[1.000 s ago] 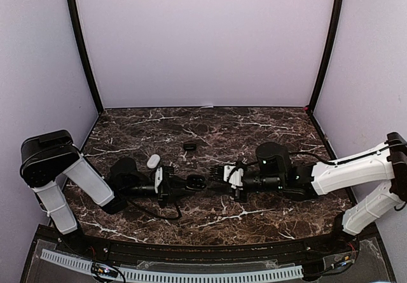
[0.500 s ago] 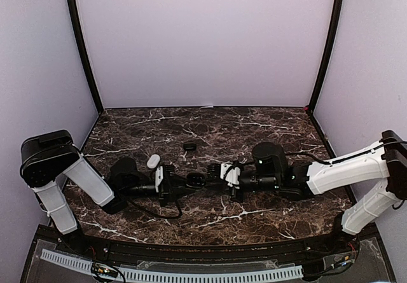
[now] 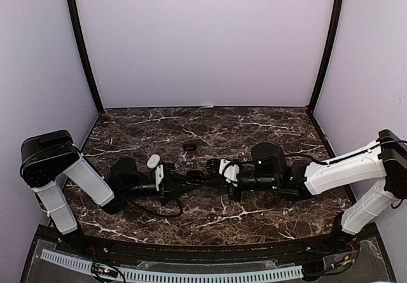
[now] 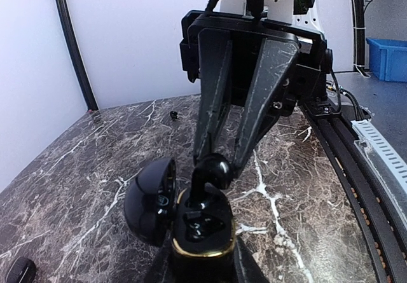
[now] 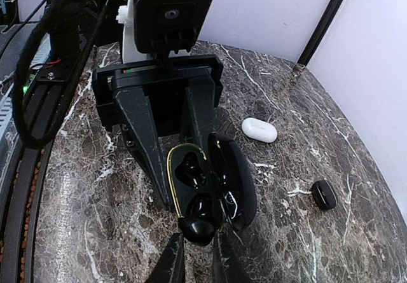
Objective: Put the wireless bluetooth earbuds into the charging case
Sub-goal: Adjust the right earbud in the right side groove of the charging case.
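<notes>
Earbud [image 5: 196, 229] black, pinched in right jaws | left jaws clamped on open charging case [image 4: 202, 229], lower centre | earbud at case opening.

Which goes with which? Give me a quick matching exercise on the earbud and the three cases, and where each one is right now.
Things:
1. black earbud
2. open black charging case
3. white case
4. small closed black case

Places:
A. clamped in the left tool, lid swung open
B. loose on the table, farther back near the middle
C. pinched in the right tool at the open case's mouth
D. loose on the table beside the left arm

Pairs: 1-C, 2-A, 3-D, 4-B
</notes>
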